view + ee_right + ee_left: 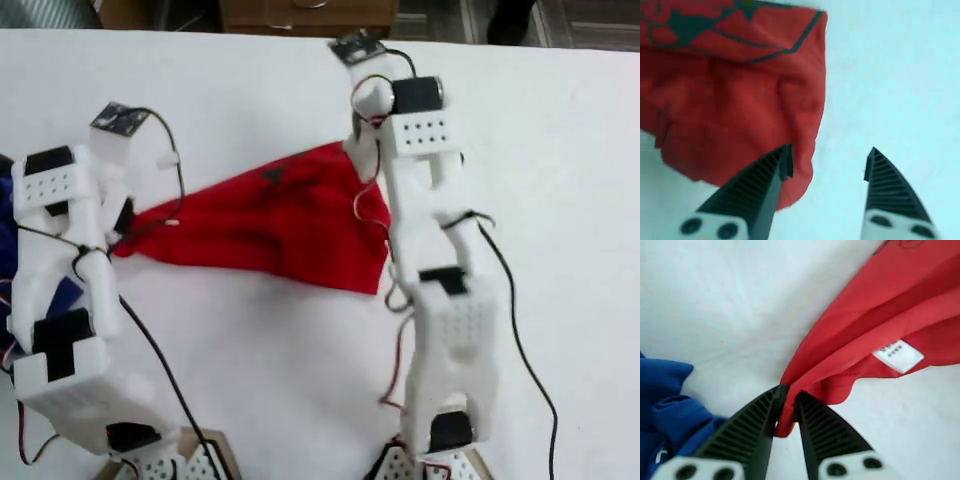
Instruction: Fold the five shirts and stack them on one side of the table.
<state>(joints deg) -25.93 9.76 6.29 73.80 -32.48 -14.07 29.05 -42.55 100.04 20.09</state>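
Mid-frame on the surface (300, 380), the red shirt (270, 225) lies bunched. The left end effector (786, 412) clamps its corner, seemingly by little cloth, while the right end effector (827, 162) gapes empty over its edge. Pulling could slip that pinch.

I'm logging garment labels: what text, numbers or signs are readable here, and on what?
White tag on the red shirt: small dark print, too blurred to read.
Dark graphic on the shirt: a line drawing, no legible words.
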